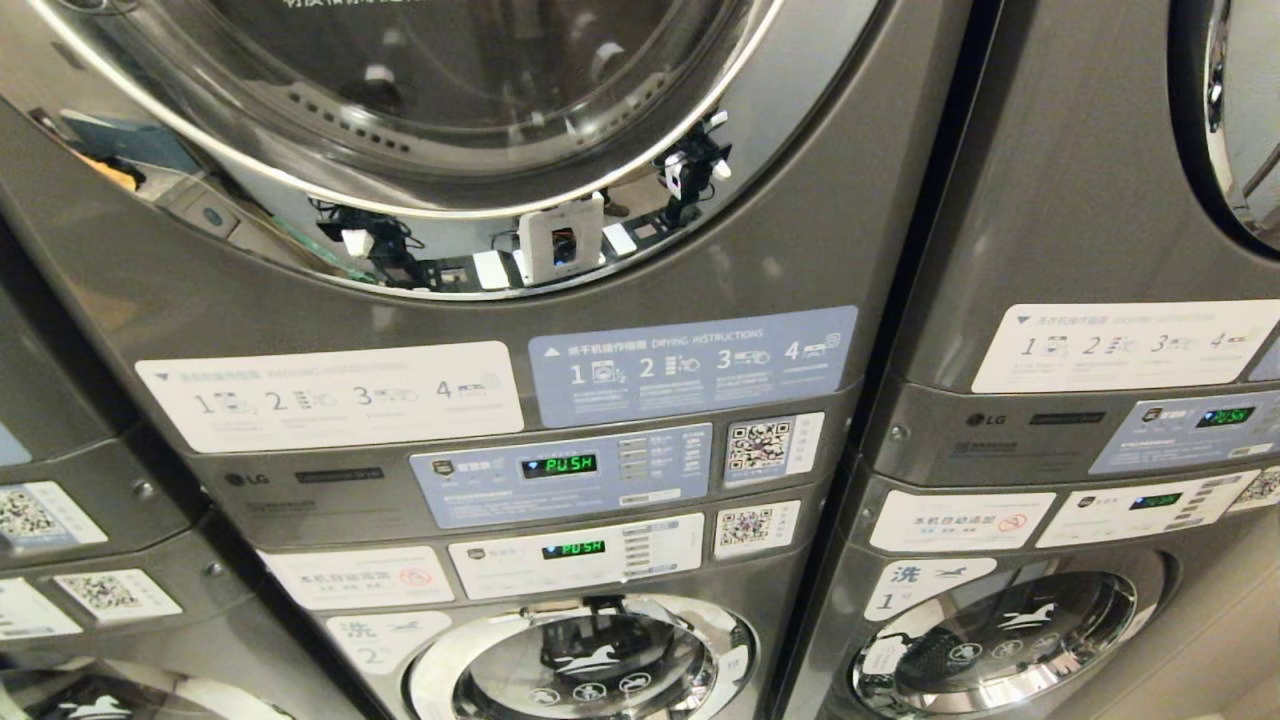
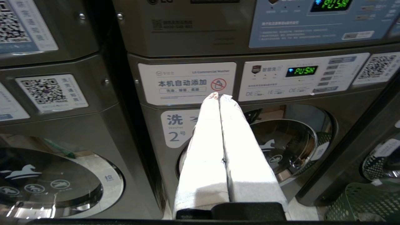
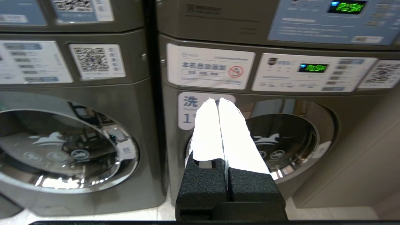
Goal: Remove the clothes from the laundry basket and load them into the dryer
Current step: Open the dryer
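Two white fingers of the left gripper are sitting pressed together with nothing between them, pointing at the lower washer door of the stack marked 2. Off to one side in that same wrist view, a corner of the green laundry basket is showing on the floor, its wall full of round holes; I cannot tell what is lying inside it. The right gripper is likewise pinched together and empty, its fingers hanging in front of the neighbouring stack, the one whose washer label is reading 1. Neither arm is appearing in the head view.

From above, the head view is taking in the dryer at the top of the middle stack: its wide chrome-rimmed round glass door is sitting closed, and the chrome ring is reflecting the robot. Below the door, a white instruction sticker and a blue one are lying side by side, and under them a blue control panel is glowing with green letters reading PUSH. A second display lower down is showing the same word above the small washer door with the white horse logo. The grey stack marked 1 is standing just beside it.
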Robot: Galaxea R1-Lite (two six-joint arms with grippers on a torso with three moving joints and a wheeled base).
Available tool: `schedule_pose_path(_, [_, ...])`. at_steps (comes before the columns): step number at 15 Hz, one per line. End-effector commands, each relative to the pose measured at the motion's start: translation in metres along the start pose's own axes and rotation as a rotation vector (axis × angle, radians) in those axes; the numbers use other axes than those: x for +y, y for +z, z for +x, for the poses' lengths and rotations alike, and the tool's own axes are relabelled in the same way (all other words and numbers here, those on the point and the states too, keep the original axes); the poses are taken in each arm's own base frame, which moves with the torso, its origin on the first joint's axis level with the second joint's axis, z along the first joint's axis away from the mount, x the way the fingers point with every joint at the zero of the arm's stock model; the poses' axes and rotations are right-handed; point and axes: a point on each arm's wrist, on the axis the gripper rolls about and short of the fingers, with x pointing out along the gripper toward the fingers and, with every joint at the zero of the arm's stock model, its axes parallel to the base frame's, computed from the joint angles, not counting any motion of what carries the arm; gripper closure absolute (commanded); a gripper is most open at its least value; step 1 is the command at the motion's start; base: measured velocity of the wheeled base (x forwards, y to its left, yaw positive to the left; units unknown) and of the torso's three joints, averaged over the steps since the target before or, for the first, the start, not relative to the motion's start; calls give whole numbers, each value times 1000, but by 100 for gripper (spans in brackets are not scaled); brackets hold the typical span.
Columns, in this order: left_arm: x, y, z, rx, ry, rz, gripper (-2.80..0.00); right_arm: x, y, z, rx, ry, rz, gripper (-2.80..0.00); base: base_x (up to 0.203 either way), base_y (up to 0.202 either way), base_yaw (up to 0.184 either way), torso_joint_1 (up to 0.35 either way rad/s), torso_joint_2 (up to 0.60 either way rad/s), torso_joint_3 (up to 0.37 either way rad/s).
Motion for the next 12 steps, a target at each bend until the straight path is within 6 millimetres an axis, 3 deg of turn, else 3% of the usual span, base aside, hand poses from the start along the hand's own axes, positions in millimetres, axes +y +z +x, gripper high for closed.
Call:
schedule_pose_path(1, [0,0,0,1,-1,-1,0,0,0,0,-1,0,-1,0,6,81,-8,3,-5,7])
schedule_pose_path(12, [0,0,0,0,-1,-3,0,0,0,0,-3,6,-13,0,0,188,-2,2,3,2])
